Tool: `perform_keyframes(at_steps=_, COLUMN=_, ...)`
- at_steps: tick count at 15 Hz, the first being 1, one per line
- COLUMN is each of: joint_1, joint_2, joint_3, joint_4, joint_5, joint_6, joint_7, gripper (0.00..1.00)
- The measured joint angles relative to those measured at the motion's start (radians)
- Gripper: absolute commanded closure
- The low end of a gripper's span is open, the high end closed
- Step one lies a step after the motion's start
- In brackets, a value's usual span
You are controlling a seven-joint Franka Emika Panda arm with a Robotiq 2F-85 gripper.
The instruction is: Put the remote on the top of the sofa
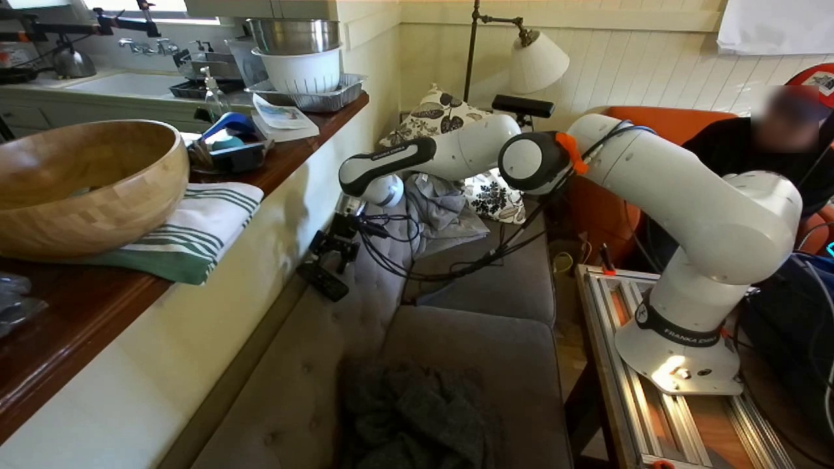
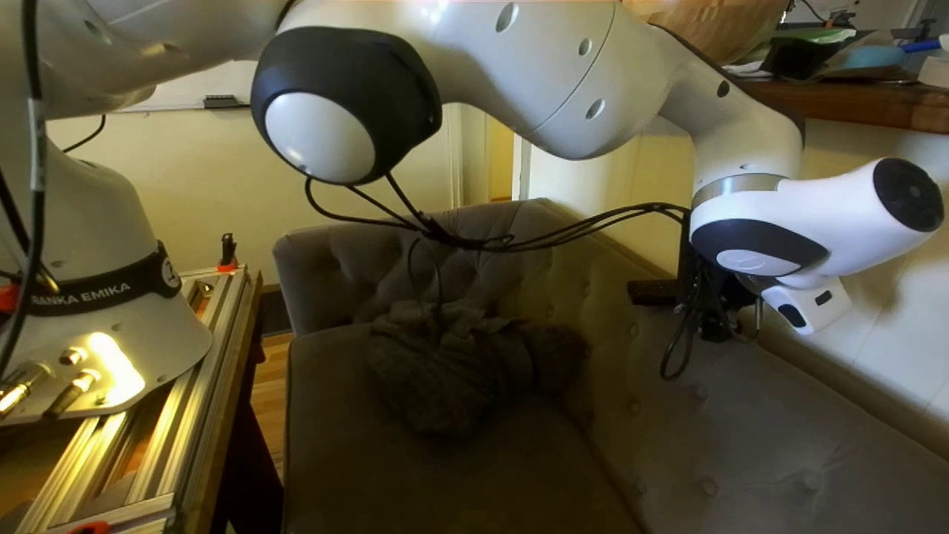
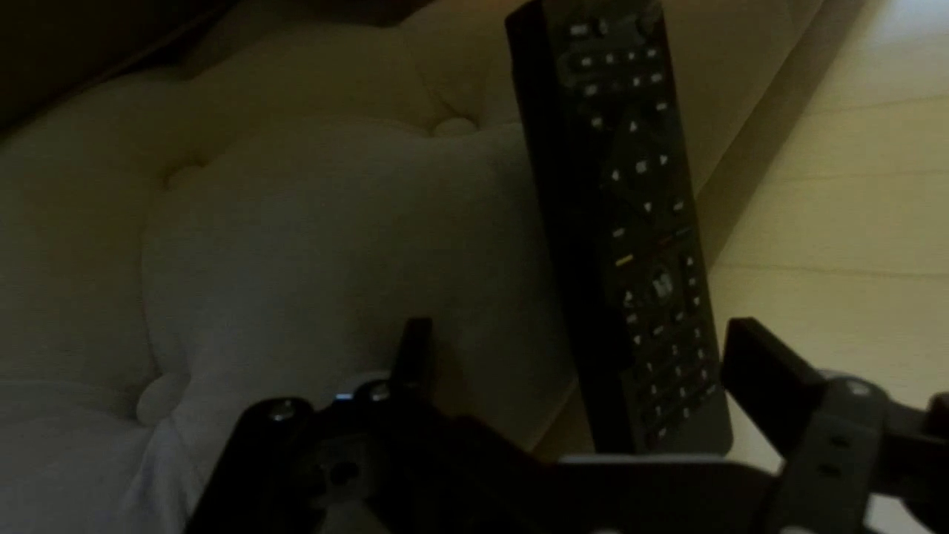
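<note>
The remote [image 3: 630, 222] is a slim black oblong with rows of small buttons, lying between my spread fingers in the wrist view. It shows at the top edge of the backrest near the wall in both exterior views [image 1: 324, 281] [image 2: 652, 291]. My gripper [image 3: 578, 337] is open. A wide gap separates the left finger from the remote; the right finger is close beside its edge, and I cannot tell whether they touch. The gripper also shows in an exterior view [image 1: 328, 255]. The sofa [image 1: 306, 365] is grey-brown and tufted. Whether the remote rests fully on it is unclear.
A cream wall [image 1: 260, 312] rises directly behind the backrest, with a wooden ledge [image 1: 280, 172] above. A wooden bowl [image 1: 98, 189] and a striped towel [image 1: 202, 221] sit on that ledge. A dark blanket [image 1: 417, 417] lies on the seat. Loose cables [image 1: 456, 273] hang from the arm.
</note>
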Motion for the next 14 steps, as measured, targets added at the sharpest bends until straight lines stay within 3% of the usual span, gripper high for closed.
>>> perform_keyframes(at_steps=7, joint_1=0.009, joint_2=-0.175, joint_3=-0.044, joint_4=-0.344, joint_5=-0.009, joint_6=0.37, joint_7=-0.019, gripper=0.0)
perform_keyframes(at_steps=14, joint_1=0.005, joint_2=-0.363, joint_3=-0.095, joint_4=-0.677, joint_5=0.049, joint_6=0.841, joint_7=-0.266, gripper=0.0)
